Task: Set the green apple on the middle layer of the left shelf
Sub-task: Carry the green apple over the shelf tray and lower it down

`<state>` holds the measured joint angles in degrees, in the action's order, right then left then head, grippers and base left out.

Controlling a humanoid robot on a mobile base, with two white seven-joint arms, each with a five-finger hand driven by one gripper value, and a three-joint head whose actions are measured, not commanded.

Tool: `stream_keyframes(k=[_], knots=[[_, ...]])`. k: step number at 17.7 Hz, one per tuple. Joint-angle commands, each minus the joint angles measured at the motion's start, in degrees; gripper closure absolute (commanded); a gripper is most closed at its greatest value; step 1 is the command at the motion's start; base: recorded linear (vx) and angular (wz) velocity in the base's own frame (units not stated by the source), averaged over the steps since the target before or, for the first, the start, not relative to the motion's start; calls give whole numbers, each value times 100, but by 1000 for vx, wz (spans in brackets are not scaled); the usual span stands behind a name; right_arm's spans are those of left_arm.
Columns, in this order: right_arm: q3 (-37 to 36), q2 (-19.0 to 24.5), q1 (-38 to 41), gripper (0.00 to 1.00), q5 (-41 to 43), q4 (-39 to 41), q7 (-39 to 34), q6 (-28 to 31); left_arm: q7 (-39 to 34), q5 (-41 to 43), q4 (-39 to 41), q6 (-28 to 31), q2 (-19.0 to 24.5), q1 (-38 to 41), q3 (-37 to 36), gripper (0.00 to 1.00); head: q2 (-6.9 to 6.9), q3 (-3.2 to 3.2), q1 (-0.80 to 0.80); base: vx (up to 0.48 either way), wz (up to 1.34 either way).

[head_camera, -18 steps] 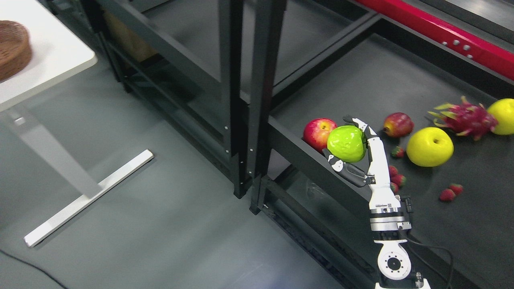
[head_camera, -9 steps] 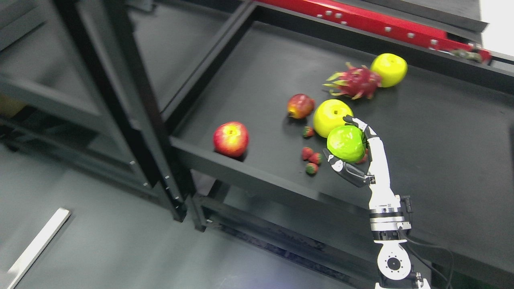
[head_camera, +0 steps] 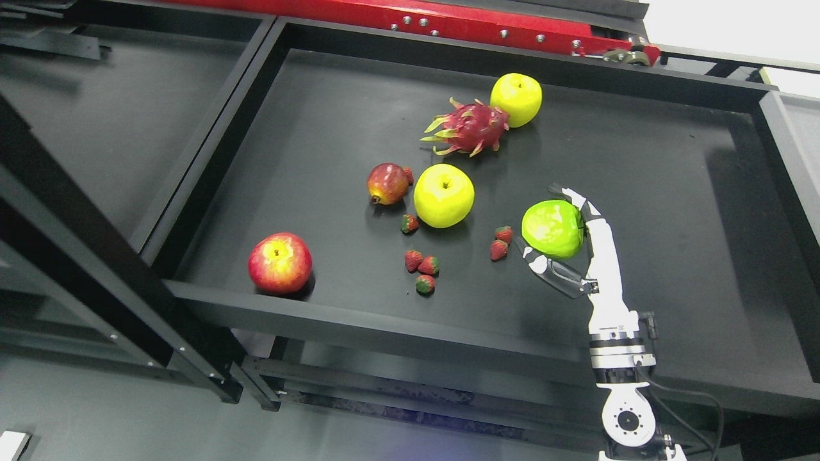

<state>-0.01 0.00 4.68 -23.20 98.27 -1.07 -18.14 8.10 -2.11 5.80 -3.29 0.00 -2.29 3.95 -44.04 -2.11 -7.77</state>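
While fingers (head_camera: 580, 198) clamp glossy round green apple (head_camera: 552, 228) (waxy), right hand (head_camera: 576, 250) roughly level.

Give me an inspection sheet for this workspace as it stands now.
Surface: black shelf tray, raised rim.
Job's things: green apple, held above the tray.
Clutter: red apple, two yellow apples, dragon fruit, pomegranate, scattered strawberries.
Hands: right hand gripping the green apple; left not in view.
Cables: black cable at the right wrist.
Surroundings: red beam behind, neighbouring shelf to the left.
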Motion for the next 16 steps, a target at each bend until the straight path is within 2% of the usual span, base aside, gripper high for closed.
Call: stream_keyframes(k=[1, 4, 6, 9, 11, 16], knots=[[-78, -100, -19, 100, -9, -9, -25, 47, -1, 0, 0, 4, 100, 0, 0, 0, 0, 0, 0, 99, -232], [-60, -100, -72, 100, -53, -167, -51, 196, -1, 0, 0, -5, 100, 0, 0, 0, 1, 0, 0, 70, -148], [-8, -100, -264, 100, -88, -395, -200, 582, -1, 0, 0, -5, 100, 0, 0, 0, 1, 0, 0, 58, -57], [45, -100, -826, 100, -280, -1158, -674, 1206, -1, 0, 0, -5, 100, 0, 0, 0, 1, 0, 0, 52, -49], [124, -100, -1204, 100, -666, -1773, -728, 1523, -1, 0, 0, -5, 100, 0, 0, 0, 1, 0, 0, 54, -66], [107, -100, -1873, 99, -905, -2645, -719, 1638, -1, 0, 0, -5, 100, 0, 0, 0, 1, 0, 0, 56, -29]])
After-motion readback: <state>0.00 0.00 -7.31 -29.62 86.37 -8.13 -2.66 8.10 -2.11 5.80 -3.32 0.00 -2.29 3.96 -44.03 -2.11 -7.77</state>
